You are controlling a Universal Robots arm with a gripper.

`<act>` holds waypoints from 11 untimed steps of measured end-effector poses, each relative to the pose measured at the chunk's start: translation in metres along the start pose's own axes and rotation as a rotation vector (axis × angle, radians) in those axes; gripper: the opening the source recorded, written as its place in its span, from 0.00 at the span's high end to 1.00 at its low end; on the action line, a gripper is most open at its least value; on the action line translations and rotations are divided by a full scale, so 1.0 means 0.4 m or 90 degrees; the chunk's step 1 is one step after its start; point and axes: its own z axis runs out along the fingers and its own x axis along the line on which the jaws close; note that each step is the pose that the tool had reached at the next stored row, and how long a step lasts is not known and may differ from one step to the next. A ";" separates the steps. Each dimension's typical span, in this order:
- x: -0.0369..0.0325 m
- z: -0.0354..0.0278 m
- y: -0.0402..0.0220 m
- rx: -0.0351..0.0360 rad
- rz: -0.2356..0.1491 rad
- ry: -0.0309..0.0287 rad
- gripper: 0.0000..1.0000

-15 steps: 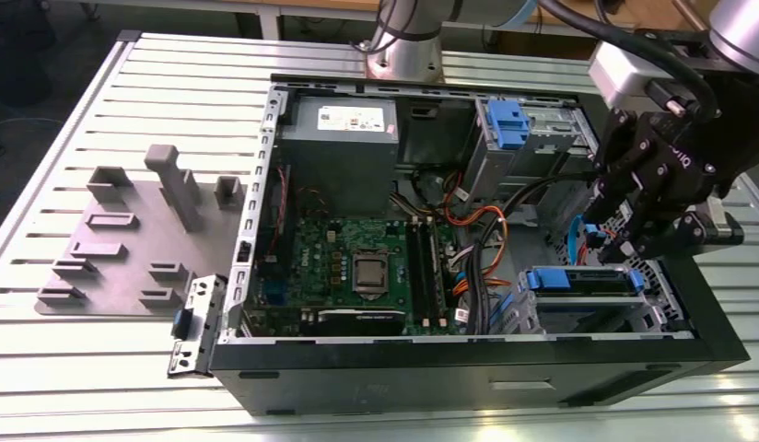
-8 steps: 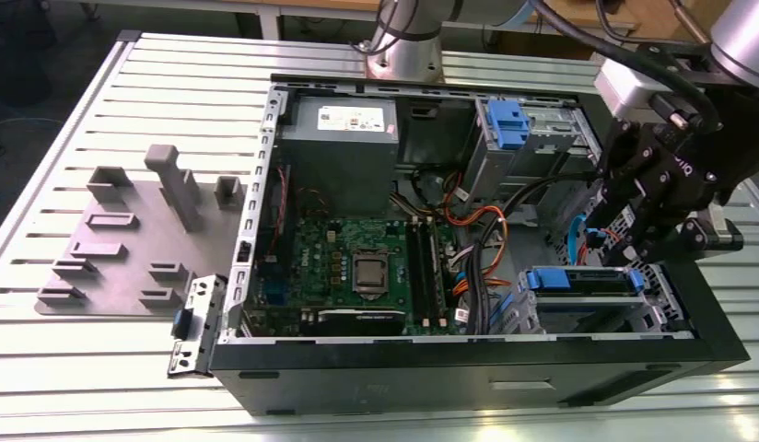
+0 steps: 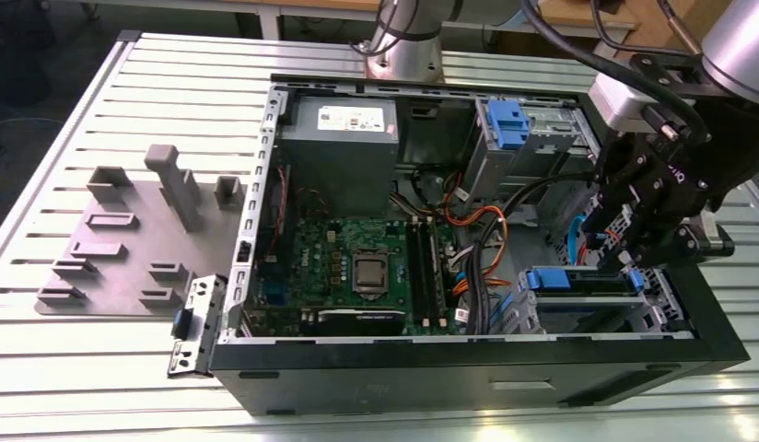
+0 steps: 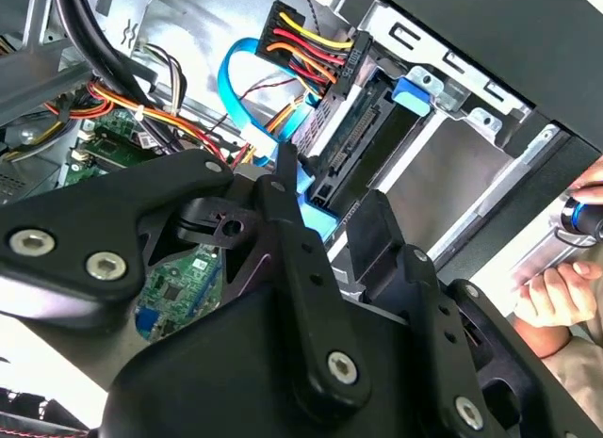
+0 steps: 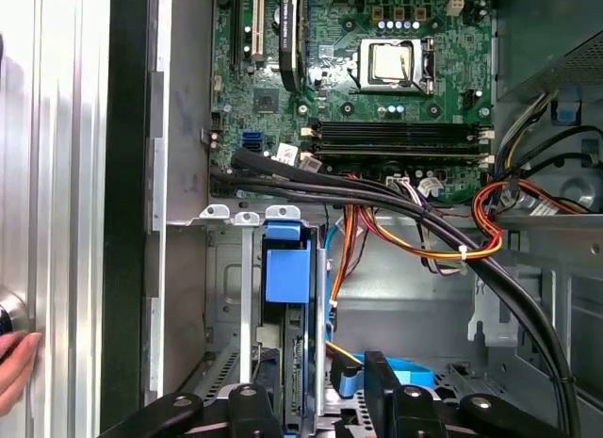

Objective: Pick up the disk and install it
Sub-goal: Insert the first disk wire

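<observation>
The pincer (image 3: 630, 262) hangs over the drive cage (image 3: 589, 313) at the exterior view's right. Its two fingers (image 5: 252, 400) are spread apart and straddle the near end of the disk (image 5: 285, 273), with a gap beside one finger (nothing clamped). From the exterior view's left, one grey fixture plate (image 3: 110, 249) lies on the counter (image 3: 85, 368). Beside it, one lidless computer case (image 3: 478, 378) holds one grey power supply (image 3: 340, 129), one green motherboard (image 3: 355, 262) and two blue-handled caddies. One caddy (image 3: 507, 124) sits just beside the power supply. The other carries the disk, slotted inside the drive cage. Two hands rest outside the case.
</observation>
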 end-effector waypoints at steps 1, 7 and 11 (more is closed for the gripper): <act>0.000 0.000 0.000 0.0000 0.000 -0.0001 0.52; 0.000 0.001 0.000 0.0000 0.000 -0.0002 0.66; 0.000 0.001 0.000 0.0000 0.000 -0.0002 0.83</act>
